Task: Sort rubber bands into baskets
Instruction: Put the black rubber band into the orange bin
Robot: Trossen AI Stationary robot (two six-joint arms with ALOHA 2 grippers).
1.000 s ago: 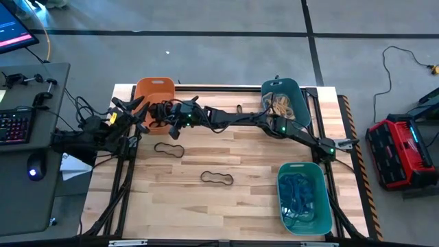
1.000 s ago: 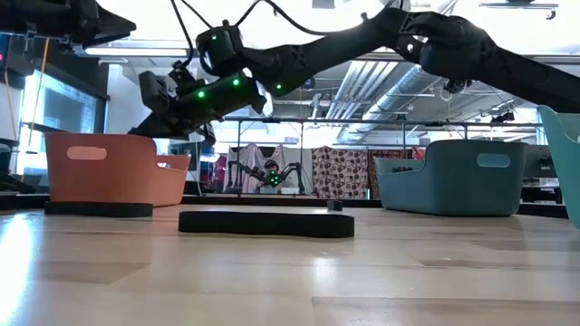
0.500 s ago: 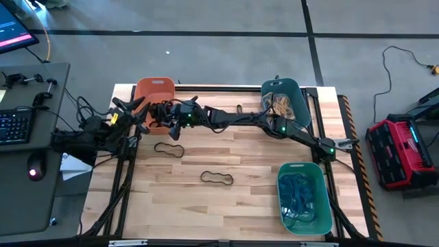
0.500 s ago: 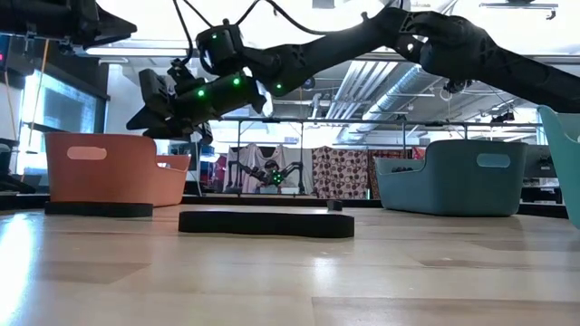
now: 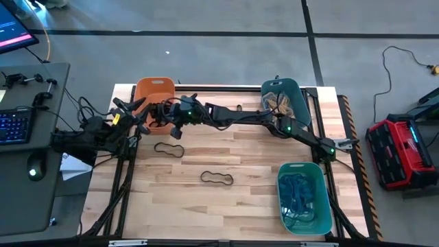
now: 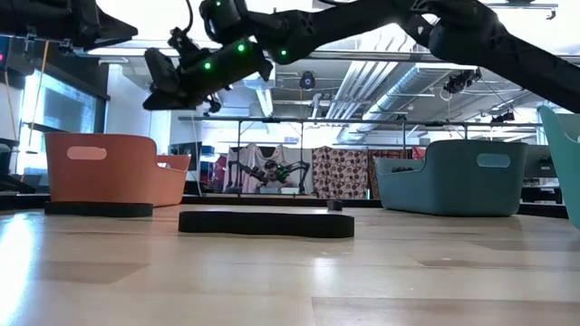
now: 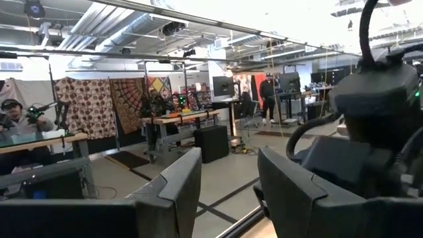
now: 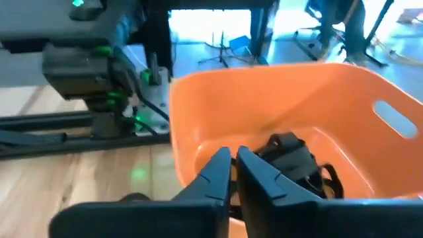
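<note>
From above, the right gripper (image 5: 164,112) is seen reaching across the table to the orange basket (image 5: 152,88) at the far left, while the left gripper (image 5: 122,108) waits just left of it. Three black rubber bands (image 5: 169,149) (image 5: 217,178) lie on the wood; the teal basket (image 5: 298,92) stands far right, the green basket (image 5: 317,180) near right. With the two grippers so close, contact could be made during withdrawal.

From table height, the right gripper (image 6: 168,86) is found above the orange basket (image 6: 113,167), with nothing hanging from it.

In the left wrist view, its fingers (image 7: 175,182) stand apart and empty.

In the right wrist view, the fingers (image 8: 218,168) are nearly closed on nothing, above black bands (image 8: 291,155) in the orange basket (image 8: 218,99). A snagged band could be dragged out again.
</note>
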